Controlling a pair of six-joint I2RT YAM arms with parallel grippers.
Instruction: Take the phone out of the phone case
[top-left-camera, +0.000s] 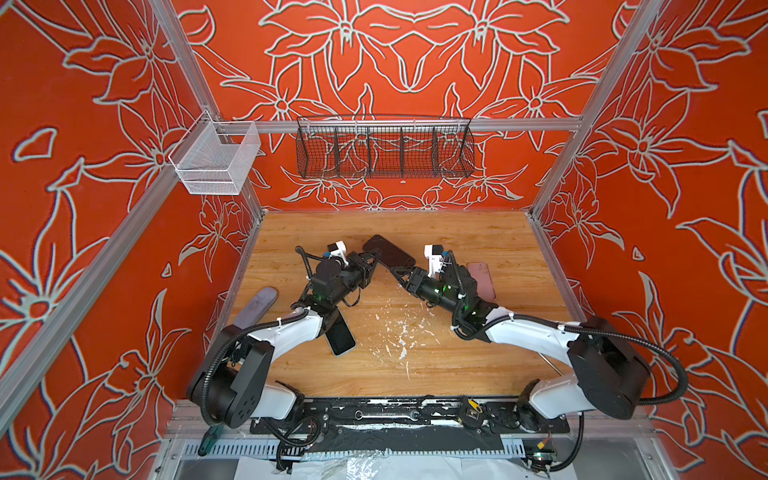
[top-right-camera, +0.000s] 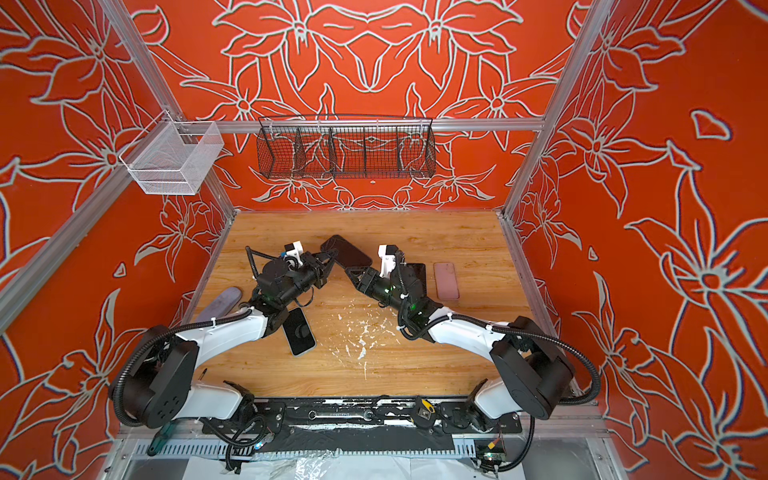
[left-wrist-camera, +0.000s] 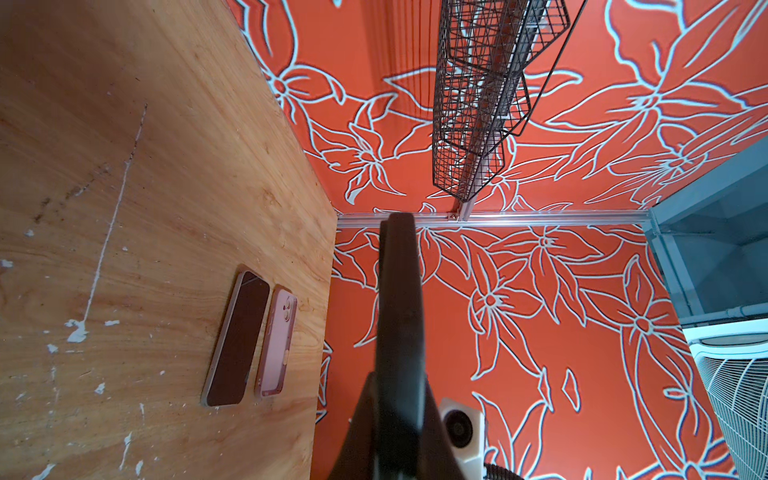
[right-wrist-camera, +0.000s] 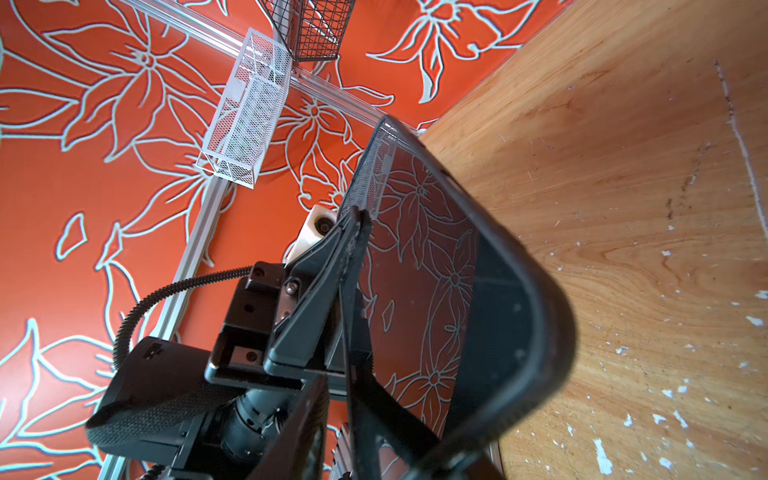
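Found black glossy-screened phone (right-wrist-camera: 419, 270) seated inside black soft-rimmed phone case (right-wrist-camera: 540, 316), held aloft over light wooden counter (top-left-camera: 457, 232), toward its far middle, between both arms. Found left tool (top-left-camera: 372, 255) clenched on one edge of the phone case, seen edge-on in left wrist view. Located right tool (top-left-camera: 398, 272) at near corner of same case; it is partly open and closing, not yet grasping.

Saw no gap between phone and case; rated extraction as not yet begun. Judged step in hand as start of separation: bracing with left, seeking purchase with right.

For next move, recommend firm right-side pinch on case rim alone, then peeling that corner off the glass while holding left grip steady. Advise against squeezing both layers together.

Also noted on counter:
- pale pink phone case (top-left-camera: 482, 280) lying flat at right, well apart
- light-edged dark-screened phone (top-left-camera: 340, 336) face up, partly under left arm
- grey-lilac oblong item (top-left-camera: 255, 307) at left margin
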